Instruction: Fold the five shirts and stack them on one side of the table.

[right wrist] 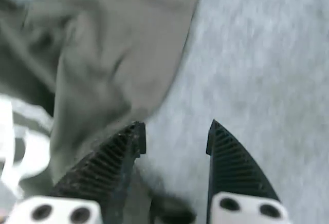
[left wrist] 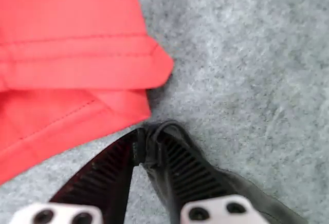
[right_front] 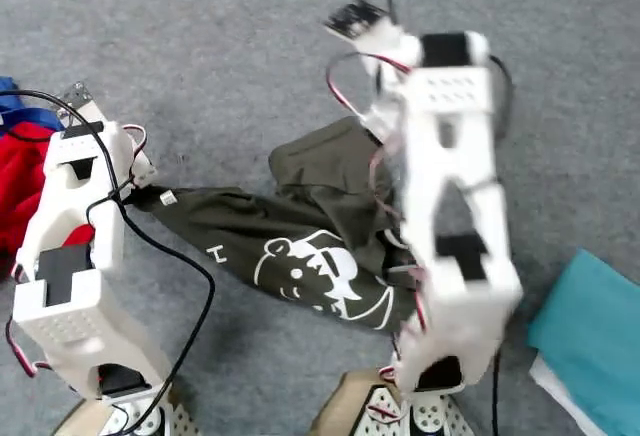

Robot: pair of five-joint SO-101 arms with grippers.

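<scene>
We think folding has far to go: the dark shirt [right_front: 300,246] lies crumpled (left jaws pinch it, right jaws spread).

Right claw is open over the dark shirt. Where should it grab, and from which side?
Probably the loose edge of the dark shirt under the right claw, coming from the bare table side. The edge lies flat there, while farther in the cloth is bunched.
</scene>
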